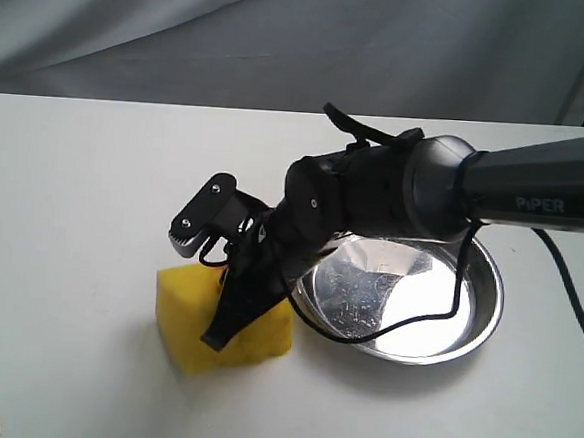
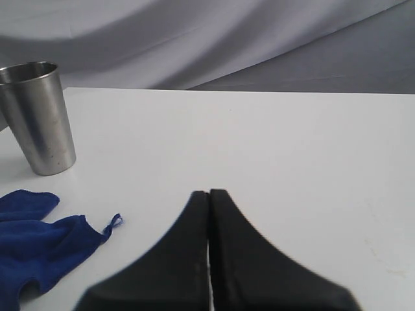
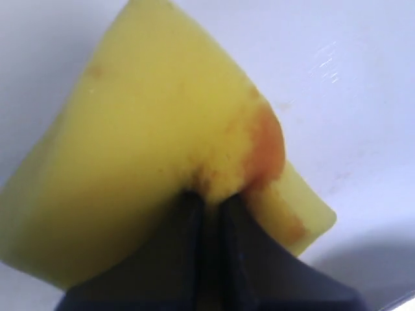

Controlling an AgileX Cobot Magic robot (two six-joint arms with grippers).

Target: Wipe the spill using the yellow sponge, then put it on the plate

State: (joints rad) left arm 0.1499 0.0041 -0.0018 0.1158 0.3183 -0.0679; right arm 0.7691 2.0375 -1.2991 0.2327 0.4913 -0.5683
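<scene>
R jaws pinch stained yellow sponge point(image 1: 180, 321) | L jaws shut, empty | step: wipe prob. done | nxt: lift, clear plate point(image 1: 417, 288) rim

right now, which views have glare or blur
exterior view: strong glare inside the plate; right wrist view: the yellow sponge fills about half the frame, soft and out of focus; left wrist view: the left gripper looks slightly blurred up close, the steel cup sharper
</scene>
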